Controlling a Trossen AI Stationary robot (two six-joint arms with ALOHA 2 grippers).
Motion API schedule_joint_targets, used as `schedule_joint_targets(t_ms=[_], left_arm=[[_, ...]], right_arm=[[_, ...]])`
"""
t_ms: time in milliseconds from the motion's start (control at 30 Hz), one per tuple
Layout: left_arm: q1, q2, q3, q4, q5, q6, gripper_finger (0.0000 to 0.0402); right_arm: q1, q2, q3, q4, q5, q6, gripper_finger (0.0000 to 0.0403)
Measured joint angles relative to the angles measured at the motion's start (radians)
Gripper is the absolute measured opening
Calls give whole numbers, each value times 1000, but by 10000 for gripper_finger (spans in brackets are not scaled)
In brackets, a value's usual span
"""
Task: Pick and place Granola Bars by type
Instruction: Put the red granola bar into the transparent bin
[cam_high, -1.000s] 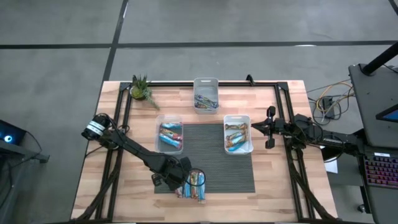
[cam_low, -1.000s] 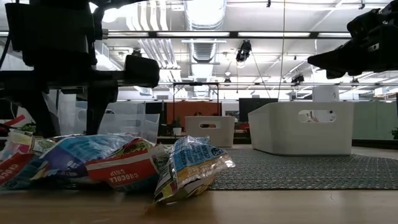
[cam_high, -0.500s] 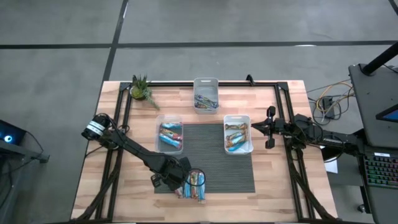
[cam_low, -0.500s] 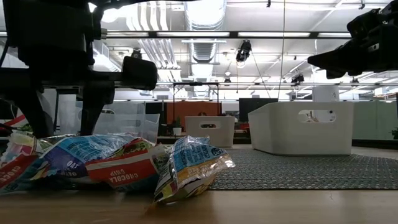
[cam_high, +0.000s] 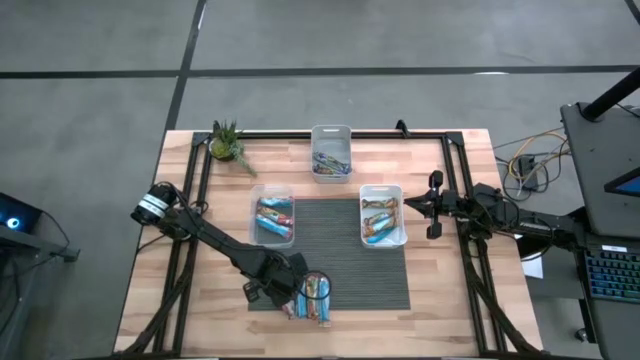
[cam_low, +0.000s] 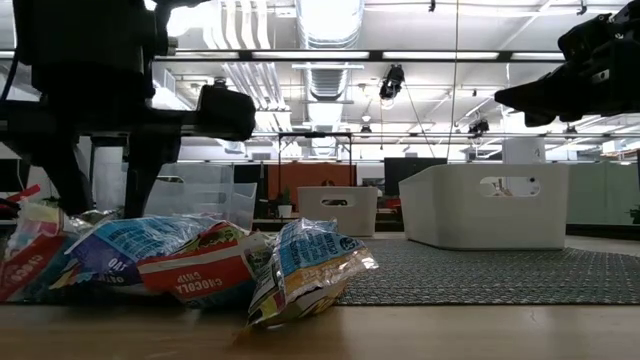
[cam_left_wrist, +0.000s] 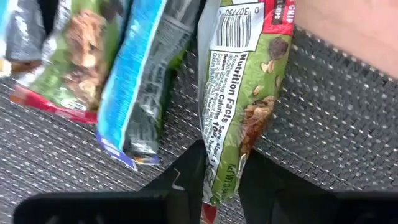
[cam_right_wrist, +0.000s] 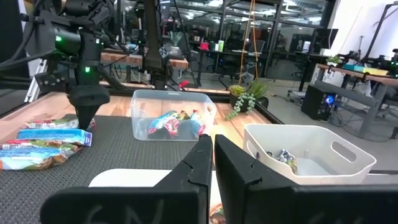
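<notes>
On woven mat (cam_left_wrist: 348, 124) — crinkly foil-wrapped bar (cam_left_wrist: 239, 93) between fingers (cam_left_wrist: 186, 180).

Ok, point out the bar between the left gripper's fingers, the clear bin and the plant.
green-wrapped bar (cam_left_wrist: 239, 99): left wrist view, on its nutrition panel.
clear bin (cam_right_wrist: 140, 99): right wrist view, on its near rim.
plant (cam_high: 227, 143): high view, on its leaves.

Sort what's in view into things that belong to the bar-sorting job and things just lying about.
Job:
- loose granola bars
- green-wrapped bar between left gripper fingers
- clear bin
- white bin
- far bin

Lying about:
- potted plant
- cables
</notes>
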Motion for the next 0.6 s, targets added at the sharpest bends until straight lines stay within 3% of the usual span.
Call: schedule_joint_targets(t_ms=[600], left_arm=[[2,-50,86,-74,-3,-23,61]], right_arm=[[0,0,0,0,0,0,9]])
